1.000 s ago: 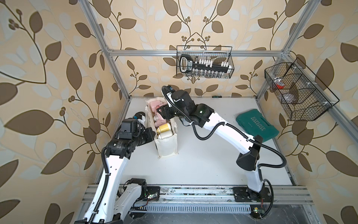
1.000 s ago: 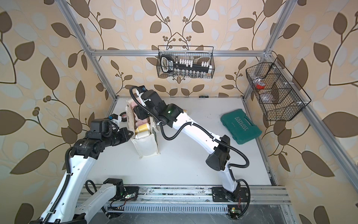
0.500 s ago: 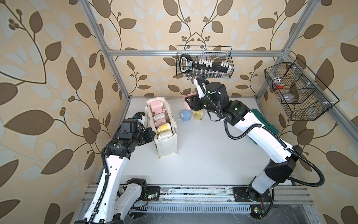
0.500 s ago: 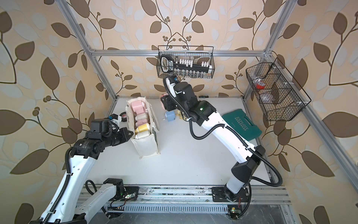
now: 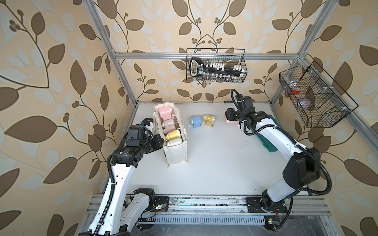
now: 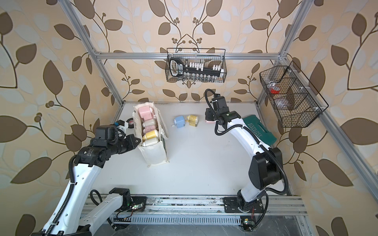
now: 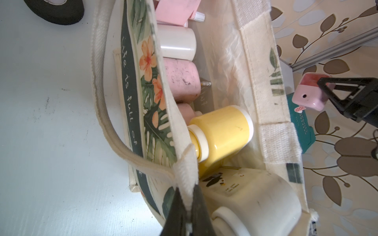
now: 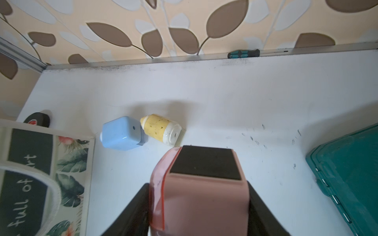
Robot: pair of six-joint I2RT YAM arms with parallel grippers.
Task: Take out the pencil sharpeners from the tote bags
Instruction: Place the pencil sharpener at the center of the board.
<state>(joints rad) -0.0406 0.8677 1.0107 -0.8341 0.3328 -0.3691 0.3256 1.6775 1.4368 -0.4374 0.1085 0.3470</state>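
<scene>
**Right claw gripping a pink sharpener near the worktop's far edge**

The right claw (image 8: pixel 199 204) is pinching a pink pencil sharpener (image 8: pixel 202 196) between its two fingers, close to the far edge of the worktop (image 5: pixel 214 163). The left claw (image 7: pixel 189 206) is pressed together on the rim of the tote bag (image 5: pixel 176 155), which is standing near the worktop's left edge with more pencil sharpeners (image 5: pixel 170 127) inside. A light blue sharpener (image 5: pixel 196 122) and a yellow sharpener (image 5: pixel 209 120) are lying touching between bag and right claw. A teal case (image 6: pixel 260 131) is sitting by the right edge.
</scene>
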